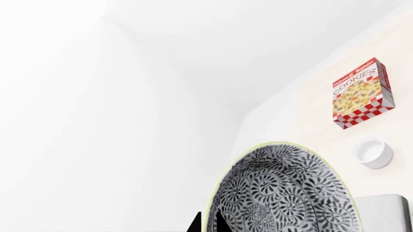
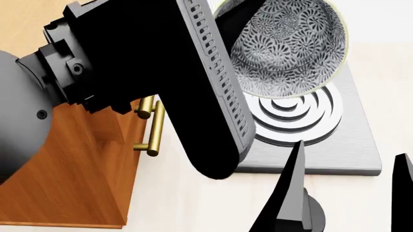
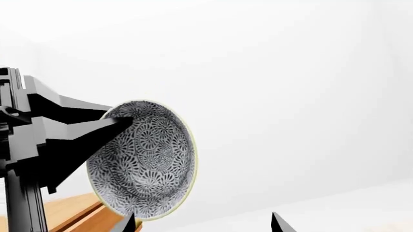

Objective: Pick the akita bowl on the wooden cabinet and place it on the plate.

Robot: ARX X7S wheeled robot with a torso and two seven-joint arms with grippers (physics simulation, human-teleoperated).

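The left gripper [image 3: 119,121] was closed on the rim of the akita bowl [image 2: 290,46], holding it tilted on its side in the air at the upper right of the head view. Directly below the bowl lay a grey slab [image 2: 348,145] with white concentric rings. The wooden cabinet [image 2: 71,164] stood at the lower left. The right gripper [image 2: 351,183] waited open and empty at the bottom right. I judged the left arm must carry the bowl. The plate was not visible in any view; a cookies box [image 1: 361,94] and a white cup [image 1: 374,152] were far off.
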